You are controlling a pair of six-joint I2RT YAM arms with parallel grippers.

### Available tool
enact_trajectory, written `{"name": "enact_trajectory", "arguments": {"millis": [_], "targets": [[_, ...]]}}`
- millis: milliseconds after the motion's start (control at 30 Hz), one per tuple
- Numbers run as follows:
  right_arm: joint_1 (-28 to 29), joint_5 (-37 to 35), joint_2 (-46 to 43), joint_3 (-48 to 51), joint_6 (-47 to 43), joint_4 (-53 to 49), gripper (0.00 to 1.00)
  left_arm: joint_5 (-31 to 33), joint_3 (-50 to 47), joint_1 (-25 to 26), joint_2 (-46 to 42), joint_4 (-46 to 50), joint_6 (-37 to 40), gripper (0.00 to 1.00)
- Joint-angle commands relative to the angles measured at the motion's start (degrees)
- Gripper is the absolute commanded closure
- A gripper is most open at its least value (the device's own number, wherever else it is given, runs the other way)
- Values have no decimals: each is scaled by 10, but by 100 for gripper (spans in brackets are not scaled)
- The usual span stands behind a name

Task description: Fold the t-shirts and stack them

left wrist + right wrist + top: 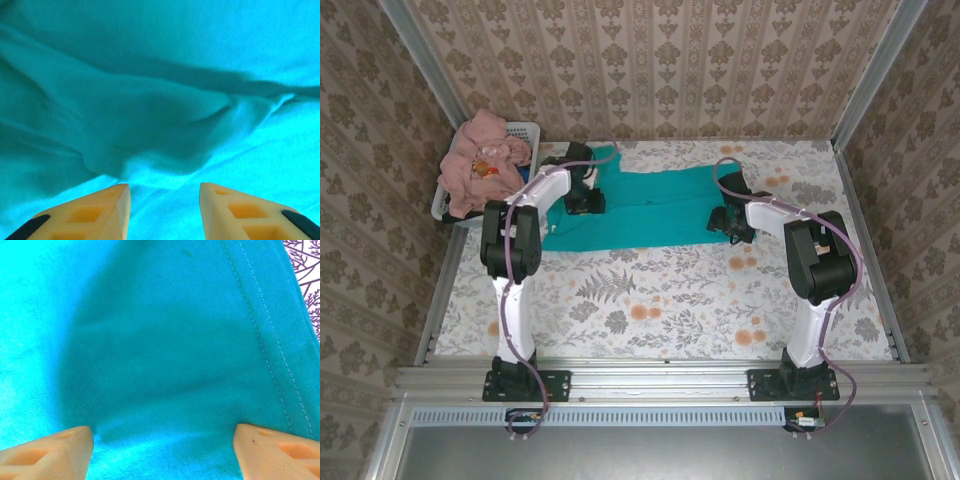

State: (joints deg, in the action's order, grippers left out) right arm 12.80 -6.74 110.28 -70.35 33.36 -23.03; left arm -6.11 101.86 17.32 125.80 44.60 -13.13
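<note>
Left arm: reaches toward the table's (650, 300) far left. The left gripper (165, 192) points down, its fingers parted and empty.
Right arm: bent inward. The right gripper (162, 435) hangs low with its fingers spread wide.
Teal t-shirt (650, 205): lies flat along the far edge, under both grippers, with 1 wrinkle ahead of the left fingers.
Pink t-shirts (480, 160): heaped in the basket (525, 130) at the far left corner.

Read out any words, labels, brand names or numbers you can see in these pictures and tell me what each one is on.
No text can be read anywhere.
Teal t-shirt: the side facing up is plain cloth and stitching.
Pink t-shirts in the basket: a small coloured print, too small and blurred to read.
</note>
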Motion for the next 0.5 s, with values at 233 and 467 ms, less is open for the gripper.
{"name": "enact_trajectory", "arguments": {"millis": [233,467], "targets": [[-6,25,-9,18,2,-8,24,10,39,1,52,37,22,61],[-5,30,-5,14,3,-7,24,14,67,2,27,51,27,100]]}}
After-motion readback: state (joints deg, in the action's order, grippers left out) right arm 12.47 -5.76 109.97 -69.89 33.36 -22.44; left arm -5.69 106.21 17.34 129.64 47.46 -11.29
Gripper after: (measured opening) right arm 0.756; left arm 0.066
